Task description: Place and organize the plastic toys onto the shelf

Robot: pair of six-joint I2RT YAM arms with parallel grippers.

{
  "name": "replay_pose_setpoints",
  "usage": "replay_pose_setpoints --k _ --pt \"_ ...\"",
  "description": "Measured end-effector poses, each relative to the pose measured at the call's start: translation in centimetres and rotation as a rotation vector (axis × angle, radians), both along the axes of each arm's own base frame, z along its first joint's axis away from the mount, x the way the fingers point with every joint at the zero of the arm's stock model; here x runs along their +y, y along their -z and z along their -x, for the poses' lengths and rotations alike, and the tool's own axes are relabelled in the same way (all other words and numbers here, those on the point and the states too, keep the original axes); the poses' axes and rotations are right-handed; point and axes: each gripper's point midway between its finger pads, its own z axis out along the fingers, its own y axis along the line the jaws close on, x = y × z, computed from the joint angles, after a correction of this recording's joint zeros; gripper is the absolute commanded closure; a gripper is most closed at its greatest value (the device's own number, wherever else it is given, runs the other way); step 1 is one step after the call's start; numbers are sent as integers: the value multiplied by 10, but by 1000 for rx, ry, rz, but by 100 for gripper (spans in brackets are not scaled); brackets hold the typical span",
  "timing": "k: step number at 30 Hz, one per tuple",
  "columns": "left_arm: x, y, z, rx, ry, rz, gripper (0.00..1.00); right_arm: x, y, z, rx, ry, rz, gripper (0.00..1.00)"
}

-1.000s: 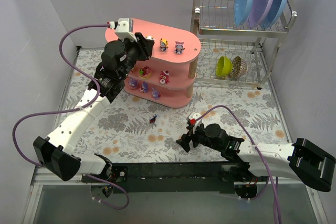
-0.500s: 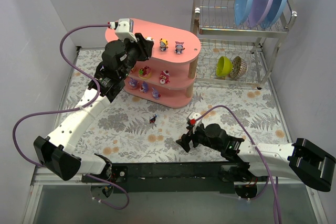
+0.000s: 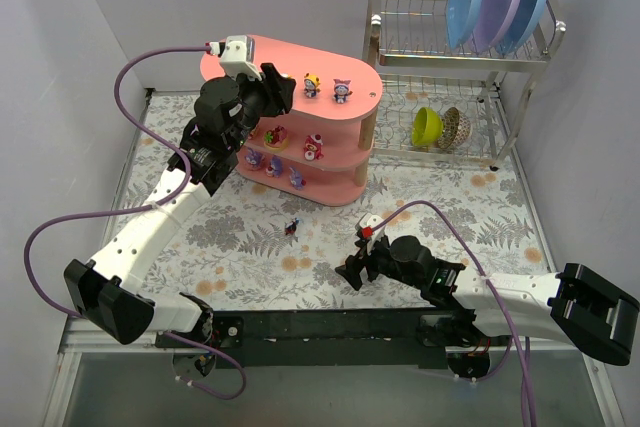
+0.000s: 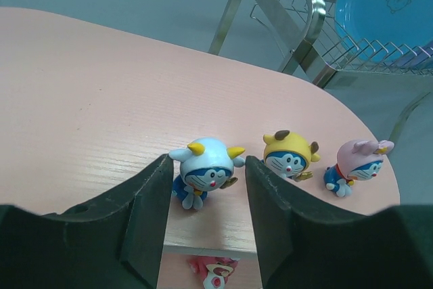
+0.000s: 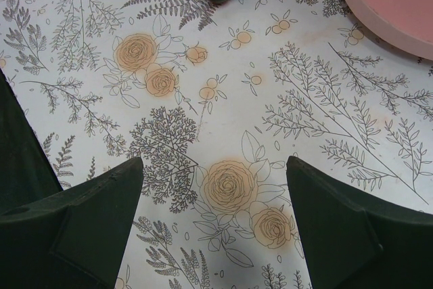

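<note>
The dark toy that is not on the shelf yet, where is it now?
In the top view the dark toy lies on the floral mat, just in front of the pink shelf, left of the right gripper.

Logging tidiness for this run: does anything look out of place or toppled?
One dark toy lies alone on the floral mat in front of the shelf, seemingly tipped over rather than shelved.

We count nine toys (image 4: 203, 170): three on the top tier of the one shelf (image 3: 340, 62), two mid, three low, one on the table (image 3: 450, 207). Three plates (image 3: 505, 2), two bowls (image 3: 427, 127), one rack (image 3: 373, 22).
</note>
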Motion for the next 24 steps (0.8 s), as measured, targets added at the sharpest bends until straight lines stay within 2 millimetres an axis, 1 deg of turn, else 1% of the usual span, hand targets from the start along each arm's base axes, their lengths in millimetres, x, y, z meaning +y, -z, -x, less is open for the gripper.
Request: replay_pose_setpoints --k 3,12,16,19,24 --pt "0 0 0 0 0 0 50 0 0 0 0 0 0 6" --pt "3 -2 1 1 -11 7 30 0 0 0 0 0 0 6" --pt "10 -10 9 -4 -25 12 21 0 0 0 0 0 0 6" --pt "18 -22 20 -12 -34 30 15 0 0 0 0 -1 2 6" --pt "38 -42 55 -15 -38 80 3 -1 1 0 1 -1 6 6"
